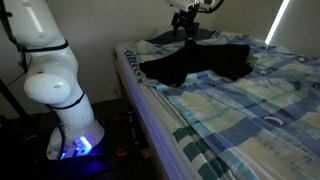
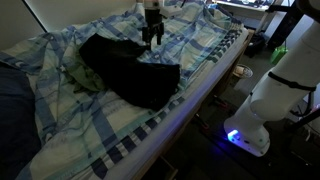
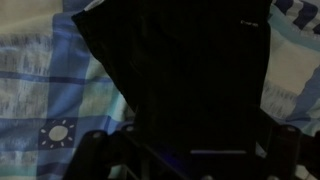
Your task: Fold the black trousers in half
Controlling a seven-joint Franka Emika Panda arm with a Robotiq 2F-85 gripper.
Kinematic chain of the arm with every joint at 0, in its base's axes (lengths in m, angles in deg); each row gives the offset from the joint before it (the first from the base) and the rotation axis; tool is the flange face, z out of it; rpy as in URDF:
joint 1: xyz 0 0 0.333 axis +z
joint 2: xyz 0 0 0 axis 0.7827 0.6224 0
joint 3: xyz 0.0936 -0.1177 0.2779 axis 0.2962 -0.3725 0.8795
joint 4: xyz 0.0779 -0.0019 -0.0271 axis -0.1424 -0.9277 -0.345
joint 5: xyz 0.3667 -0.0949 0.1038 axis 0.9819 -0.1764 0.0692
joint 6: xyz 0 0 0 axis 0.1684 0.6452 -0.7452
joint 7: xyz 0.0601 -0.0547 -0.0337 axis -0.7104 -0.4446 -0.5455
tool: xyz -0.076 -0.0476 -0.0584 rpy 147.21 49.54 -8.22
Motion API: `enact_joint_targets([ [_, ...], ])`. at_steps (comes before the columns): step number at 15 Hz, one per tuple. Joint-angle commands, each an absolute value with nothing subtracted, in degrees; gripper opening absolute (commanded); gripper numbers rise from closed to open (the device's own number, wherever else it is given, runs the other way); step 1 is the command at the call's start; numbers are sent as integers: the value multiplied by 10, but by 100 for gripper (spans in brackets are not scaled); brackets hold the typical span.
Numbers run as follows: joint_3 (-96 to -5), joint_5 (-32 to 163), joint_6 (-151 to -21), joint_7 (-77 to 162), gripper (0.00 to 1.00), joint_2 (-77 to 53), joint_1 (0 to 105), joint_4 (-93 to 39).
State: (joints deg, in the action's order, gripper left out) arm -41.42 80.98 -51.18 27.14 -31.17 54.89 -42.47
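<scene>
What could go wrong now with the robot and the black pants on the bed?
The gripper hangs over the black trousers, right beside the wrinkled plaid bedsheet, so its jaws might pinch the sheet along with them. The trousers also reach close to the bed's edge, so a pull that way could perhaps drag them off.

The bed (image 1: pixel 134 82) is covered by a rumpled blue-and-white plaid sheet (image 1: pixel 250 115). The black trousers (image 1: pixel 205 62) lie bunched on the sheet, reaching close to one long edge. A dark blue pillow (image 2: pixel 12 110) sits at one end.
</scene>
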Motion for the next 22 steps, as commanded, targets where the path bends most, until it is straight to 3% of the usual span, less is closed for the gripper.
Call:
enact_joint_targets([
  [1, -415, 802, -506, 281, 100, -302, 555, -416],
  [12, -460, 789, -494, 319, 100, -330, 525, -478],
  [22, -490, 802, -499, 208, 100, -308, 504, -548],
])
